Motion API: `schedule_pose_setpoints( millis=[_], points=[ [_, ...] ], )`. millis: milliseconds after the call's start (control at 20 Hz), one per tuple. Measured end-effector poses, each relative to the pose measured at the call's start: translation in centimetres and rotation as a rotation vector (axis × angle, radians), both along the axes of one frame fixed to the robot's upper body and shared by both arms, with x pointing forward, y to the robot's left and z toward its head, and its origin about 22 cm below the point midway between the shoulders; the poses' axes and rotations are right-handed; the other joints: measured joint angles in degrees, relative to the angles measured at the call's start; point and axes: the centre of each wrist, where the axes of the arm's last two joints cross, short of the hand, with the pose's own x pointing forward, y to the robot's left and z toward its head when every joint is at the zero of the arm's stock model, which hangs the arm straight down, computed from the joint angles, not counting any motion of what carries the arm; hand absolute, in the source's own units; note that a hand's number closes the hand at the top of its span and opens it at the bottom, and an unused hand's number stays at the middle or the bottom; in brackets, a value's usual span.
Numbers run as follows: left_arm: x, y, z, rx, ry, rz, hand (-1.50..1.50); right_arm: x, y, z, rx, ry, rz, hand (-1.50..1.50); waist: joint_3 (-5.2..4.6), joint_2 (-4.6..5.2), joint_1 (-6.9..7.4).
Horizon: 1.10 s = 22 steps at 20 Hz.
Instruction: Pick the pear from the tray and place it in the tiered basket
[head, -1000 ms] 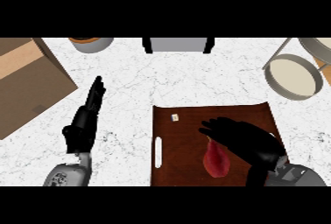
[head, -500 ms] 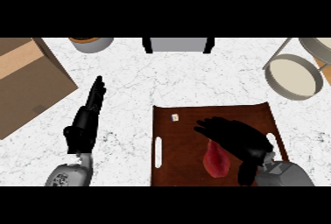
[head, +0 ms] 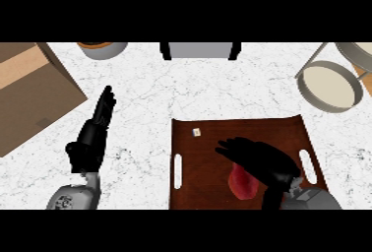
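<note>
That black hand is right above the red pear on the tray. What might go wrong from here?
1. The right hand covers the upper part of the pear and hides the contact; landing off-centre could roll the pear across the tray.
2. The tiered basket stands beyond the tray's far right corner, so the carried pear might clip its rim on the way in.
</note>
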Motion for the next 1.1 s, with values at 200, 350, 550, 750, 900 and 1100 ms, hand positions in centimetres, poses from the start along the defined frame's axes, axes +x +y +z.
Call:
schedule_pose_setpoints(
  millis=[200,350,550,750,900,1100],
  points=[
    [0.6,-0.7,-0.5,-0.003,-0.003,-0.002,0.0,-0.1,-0.1,-1.2,0.041,-0.012,-0.026,1.5,0.01,0.02,-0.07],
    [0.4,-0.5,-0.1,0.0,-0.004,0.0,0.0,0.5,0.3,-1.9,0.052,-0.083,-0.023,1.5,-0.02,-0.02,0.07],
    [0.7,-0.5,0.5,-0.001,-0.004,0.002,0.0,0.5,0.9,-2.6,0.065,-0.198,0.008,1.5,-0.12,-0.18,0.06],
    [0.3,-0.3,0.4,-0.006,-0.003,-0.008,0.0,0.7,0.9,-3.4,0.08,-0.266,0.0,1.5,-0.2,-0.31,0.07],
    [0.4,-0.1,0.5,-0.001,-0.005,-0.003,0.0,1.4,0.0,-3.4,-0.005,-0.265,-0.156,1.5,-0.15,-0.25,-0.04],
    [0.3,0.2,0.4,0.001,-0.004,0.006,0.0,3.0,-4.1,-3.3,-0.237,-0.236,-0.492,1.5,-0.22,-0.02,-0.47]
  ],
)
